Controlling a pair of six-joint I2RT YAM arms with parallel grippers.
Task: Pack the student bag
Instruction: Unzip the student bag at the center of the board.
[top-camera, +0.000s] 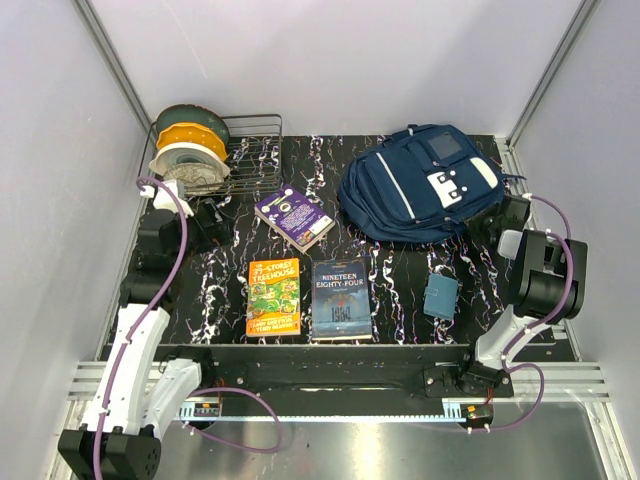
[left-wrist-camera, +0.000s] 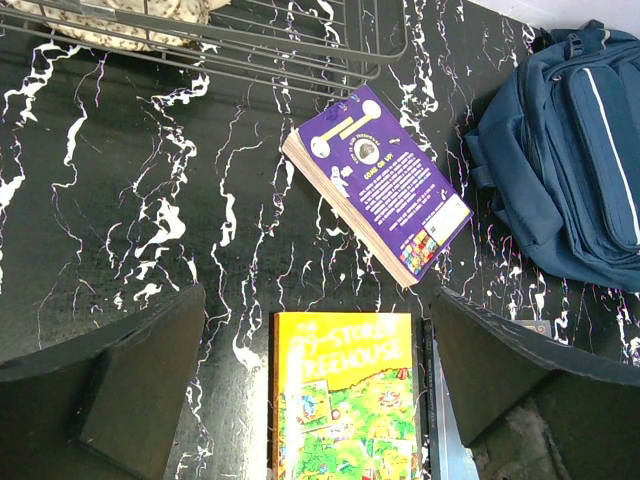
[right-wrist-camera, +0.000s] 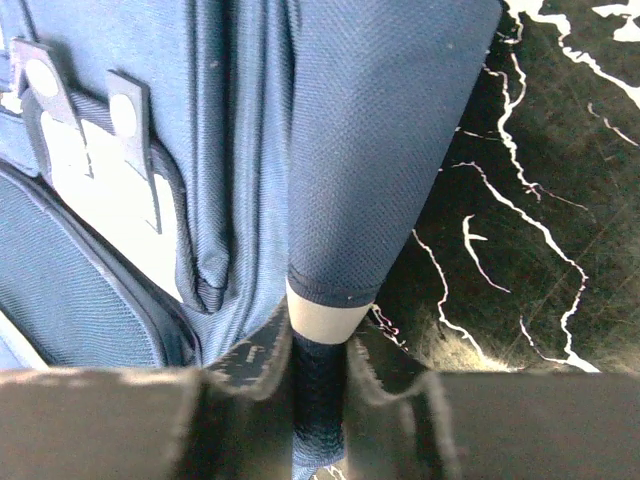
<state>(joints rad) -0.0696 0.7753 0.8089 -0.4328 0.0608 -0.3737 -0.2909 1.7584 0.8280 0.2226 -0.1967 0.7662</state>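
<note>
Enclosure: pale grey back wall (top-camera: 330, 60), matching left wall (top-camera: 50, 200) and right wall (top-camera: 600, 150), all plain panels. Aluminium extrusion posts run up the rear corners, left post (top-camera: 115, 60), right post (top-camera: 550, 70). Tabletop (top-camera: 400, 290) is black with white marble-style veining, slightly glossy. Silver aluminium rails (top-camera: 580, 380) run along the near edge, with a dull grey metal surface (top-camera: 400, 450) below them. Light is even and diffuse, shadows soft.

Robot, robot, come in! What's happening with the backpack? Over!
Left gripper open, empty, above Treehouse book. Right gripper shut on student bag. Nineteen Eighty-Four, purple book, teal pouch also unpacked.
</note>
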